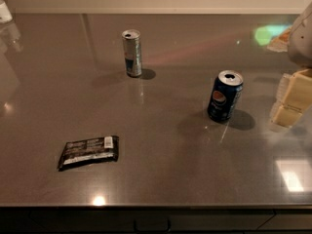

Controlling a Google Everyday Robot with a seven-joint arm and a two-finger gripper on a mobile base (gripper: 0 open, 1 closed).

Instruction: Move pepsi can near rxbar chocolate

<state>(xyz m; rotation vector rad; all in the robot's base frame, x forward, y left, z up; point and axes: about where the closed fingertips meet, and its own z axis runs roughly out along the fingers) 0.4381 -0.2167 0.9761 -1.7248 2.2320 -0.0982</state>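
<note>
Across the dark grey countertop (161, 179) that filled your view, the objects stood well apart from one another. At the right edge of the view the gripper (288, 105) hung well above the surface, cream-coloured and partly cut off. You could not tell whether it was spread or closed, though nothing showed in its grasp. The relation your next move turned on was this: the pepsi can (225, 96) stood near the gripper, to its left in the view and at about the same depth on the counter. It was upright, with its long axis vertical and its silver top facing up, so a sideways approach looked the likely one to you. The slim silver-blue can (131, 52) stood farther back and to the left, also upright. The rxbar chocolate (88, 151) lay flat toward the front left, far from the pepsi can, its long axis running roughly left to right with a slight tilt. You counted one gripper, two cans (one pepsi, one slim) and one bar.
</note>
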